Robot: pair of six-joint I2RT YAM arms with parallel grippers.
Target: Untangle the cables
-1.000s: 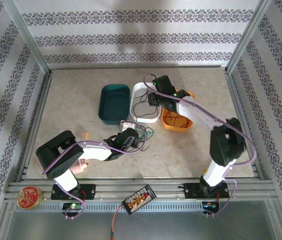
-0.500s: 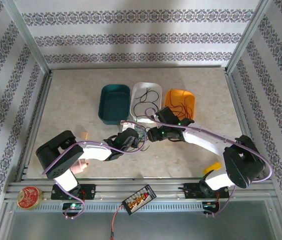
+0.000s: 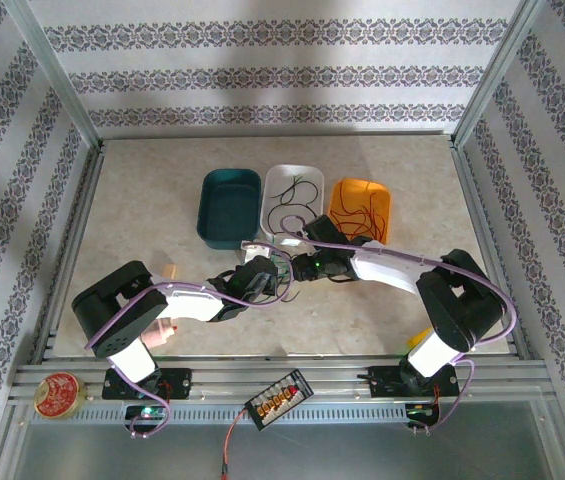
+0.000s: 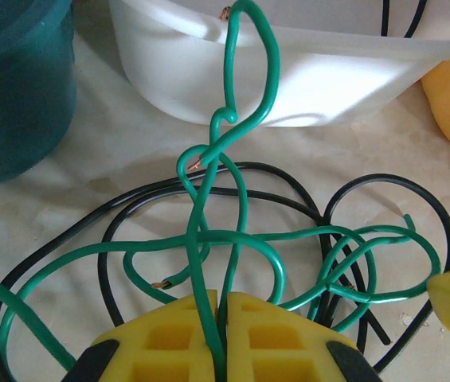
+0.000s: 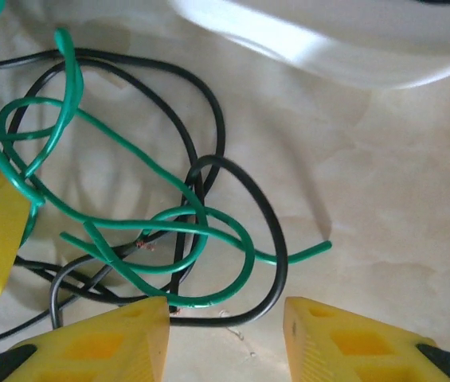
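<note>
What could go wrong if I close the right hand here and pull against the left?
1. The right hand stands open over a spot where the black cable and the green cable cross. Closing may pinch both colours and tighten the tangle.
2. The left hand is shut on green cable, and a green loop rises at the rim of the white bin. Pulling could snag there or drag the bin.
</note>
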